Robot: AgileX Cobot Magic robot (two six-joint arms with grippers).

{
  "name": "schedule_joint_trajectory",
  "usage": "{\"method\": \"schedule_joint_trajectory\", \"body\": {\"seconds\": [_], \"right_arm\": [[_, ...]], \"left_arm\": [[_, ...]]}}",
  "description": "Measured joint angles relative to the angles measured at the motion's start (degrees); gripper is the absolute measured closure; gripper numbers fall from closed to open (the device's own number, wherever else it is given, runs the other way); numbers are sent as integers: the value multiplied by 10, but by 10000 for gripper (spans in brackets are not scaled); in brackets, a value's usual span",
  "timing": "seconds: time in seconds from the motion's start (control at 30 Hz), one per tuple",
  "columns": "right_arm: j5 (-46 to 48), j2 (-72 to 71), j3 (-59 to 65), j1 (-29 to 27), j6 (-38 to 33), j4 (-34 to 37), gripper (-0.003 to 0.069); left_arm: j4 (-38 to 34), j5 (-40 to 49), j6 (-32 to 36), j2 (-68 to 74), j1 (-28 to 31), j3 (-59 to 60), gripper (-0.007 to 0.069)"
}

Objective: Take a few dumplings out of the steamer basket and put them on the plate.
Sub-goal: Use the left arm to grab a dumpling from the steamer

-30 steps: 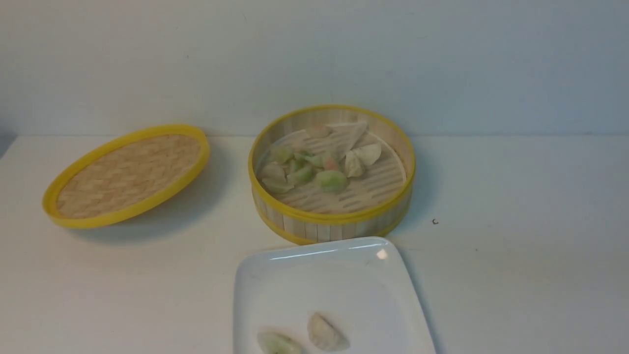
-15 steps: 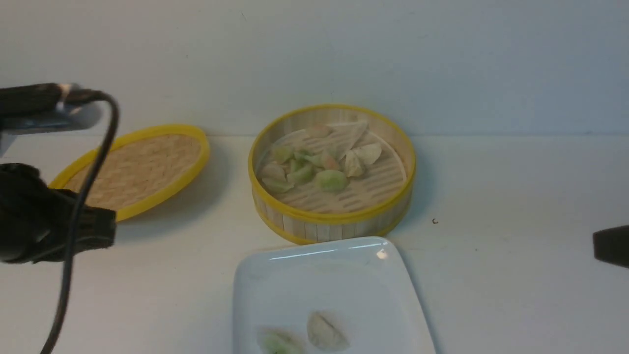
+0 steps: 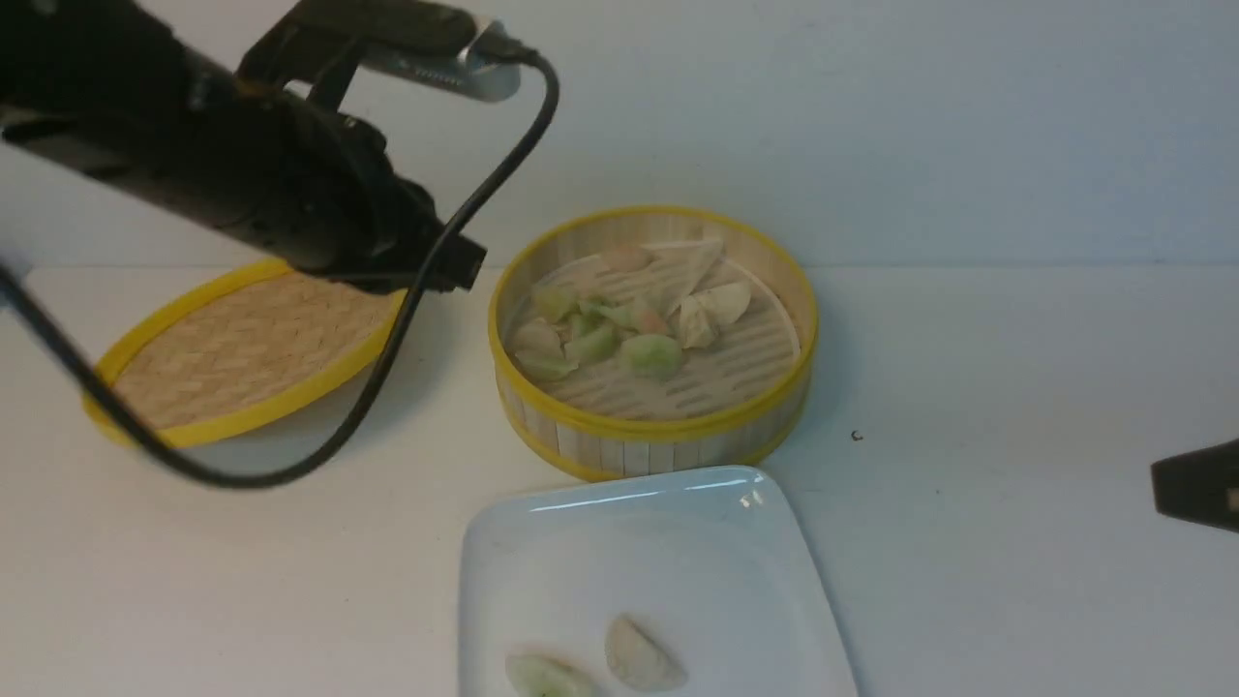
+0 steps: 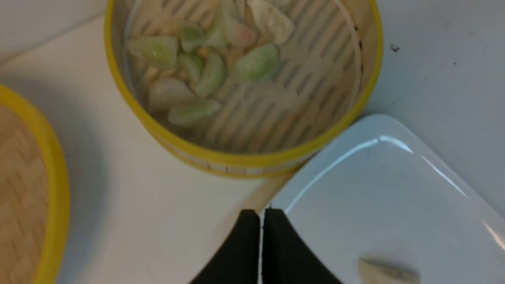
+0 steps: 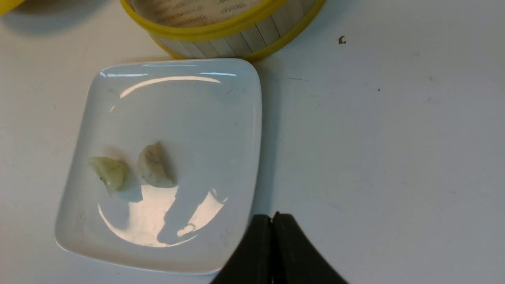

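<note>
The steamer basket (image 3: 653,440) stands mid-table with several dumplings (image 3: 650,354) in it. It also shows in the left wrist view (image 4: 236,159) with its dumplings (image 4: 256,63). The white plate (image 3: 639,503) lies in front of it and holds a whitish dumpling (image 3: 641,656) and a green dumpling (image 3: 547,676). Both show in the right wrist view (image 5: 154,165) (image 5: 110,173). My left gripper (image 3: 463,269) (image 4: 261,213) is shut and empty, raised just left of the steamer. My right gripper (image 3: 1162,489) (image 5: 273,216) is shut and empty, at the right edge of the front view, right of the plate (image 5: 221,118).
The woven yellow-rimmed lid (image 3: 252,344) lies tilted at the left, under my left arm; it shows in the left wrist view (image 4: 23,189). My left arm's cable hangs in a loop over the lid and the table. A wall stands behind the steamer.
My left arm has swung down and to the right, from the left to above the lid beside the steamer. My right gripper has edged slightly in from the right.
</note>
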Motion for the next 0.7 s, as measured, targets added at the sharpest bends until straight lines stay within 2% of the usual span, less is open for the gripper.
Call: {"method": "schedule_joint_trajectory", "body": {"seconds": [0.17, 0.4, 0.5, 0.63, 0.67, 0.7], "right_arm": [[0, 0, 0, 0, 0, 23, 673], [4, 0, 0, 0, 11, 31, 673], [7, 0, 0, 0, 13, 31, 673], [12, 0, 0, 0, 13, 31, 673], [13, 0, 0, 0, 13, 31, 673], [15, 0, 0, 0, 13, 31, 673]], "left_arm": [[13, 5, 34, 106, 0, -100, 631], [16, -18, 75, 245, 0, -180, 608], [16, -33, 78, 296, 0, -209, 562], [20, -37, 80, 355, -4, -243, 445], [22, -38, 81, 357, -4, -246, 439], [30, -44, 85, 375, -6, -255, 374]]}}
